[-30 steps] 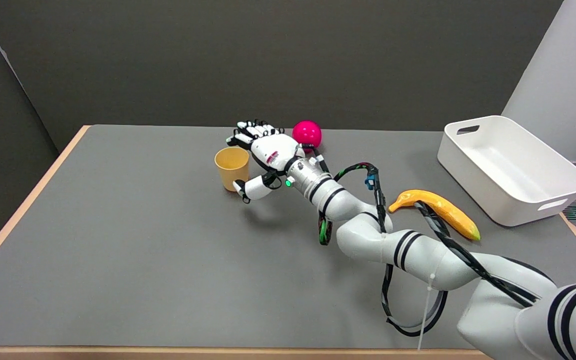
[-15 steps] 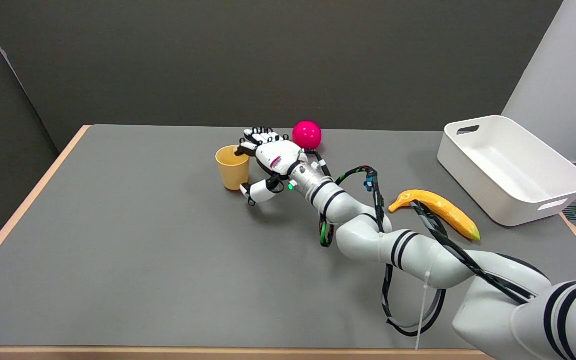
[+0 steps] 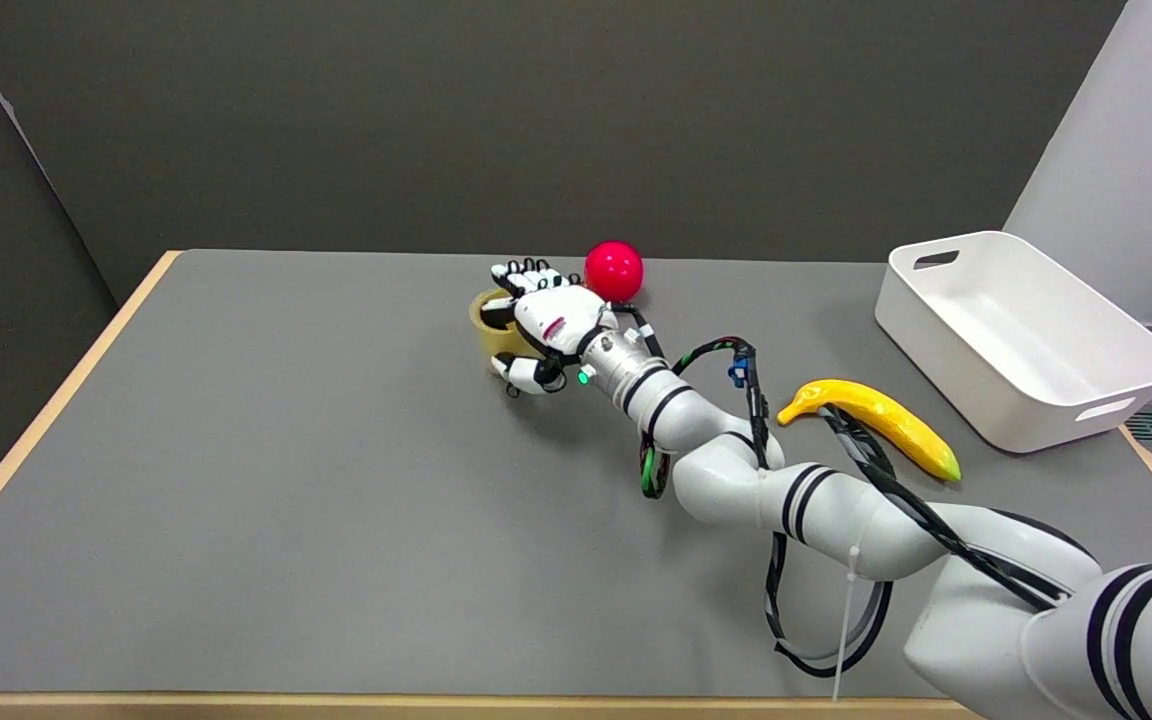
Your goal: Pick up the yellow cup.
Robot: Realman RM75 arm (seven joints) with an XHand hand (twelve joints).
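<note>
At the table's far middle, from the head view, I see my right hand wrapped around the yellow cup, just beside the pink ball. I judge it light, thin-walled, slippery: grip mid-wall, gently.

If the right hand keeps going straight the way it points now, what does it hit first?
The yellow cup: the right hand is already wrapped around it, a finger inside the cup's mouth and thumb in front. Beyond it lies only bare grey table toward the left edge. The pink ball sits behind the hand, seemingly off that line.
</note>
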